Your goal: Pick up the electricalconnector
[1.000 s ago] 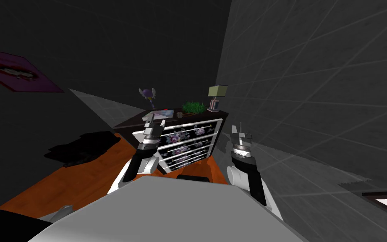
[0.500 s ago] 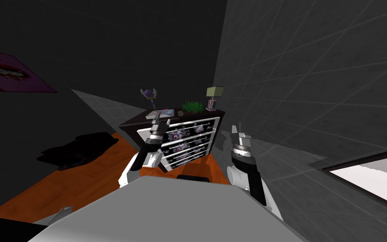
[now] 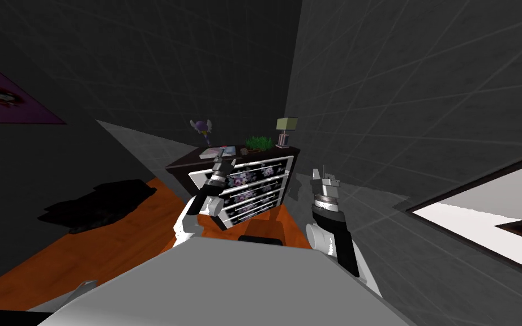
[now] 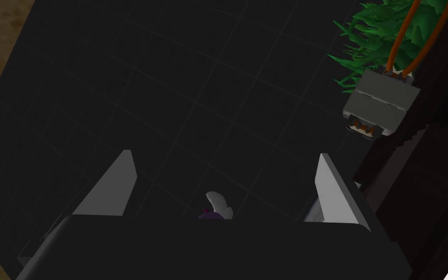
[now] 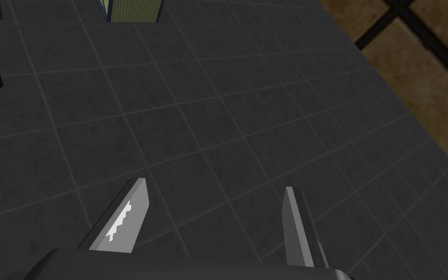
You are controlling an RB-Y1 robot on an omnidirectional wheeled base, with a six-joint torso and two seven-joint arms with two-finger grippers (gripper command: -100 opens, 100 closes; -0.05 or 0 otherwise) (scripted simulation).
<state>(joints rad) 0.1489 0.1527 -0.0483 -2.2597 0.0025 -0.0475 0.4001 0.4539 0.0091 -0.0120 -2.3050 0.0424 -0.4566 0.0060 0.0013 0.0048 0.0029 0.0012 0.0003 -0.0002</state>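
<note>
The left gripper (image 4: 224, 187) is holding its two blade fingers wide apart with nothing between them, and it is hovering close against the front of the dresser (image 3: 254, 195), near the top edge above the flowered drawer fronts. The electricalconnector (image 4: 378, 104), a small grey block with orange wires running from its far end, is lying on the dresser's dark top. It is sitting ahead of the fingertips and outside the gap between them, off past the finger on the dresser's side. In the head view it is showing at about 2 o'clock from the gripper, near but not touching. A tufted green plant (image 4: 381, 34) is standing just beyond the connector, again at about 2 o'clock from it in the head view. A small lamp (image 3: 286, 129) with a pale green shade is standing further along the same line at the dresser's far corner by the wall. Flat papers (image 3: 218, 151) are lying on the top at about 11 o'clock from the gripper, and a purple winged figure (image 3: 201, 127) is showing beyond them. The right gripper (image 3: 320, 173) is hanging at about 3 o'clock from the left one, apart from the dresser, with its blades likewise parted and empty.
</note>
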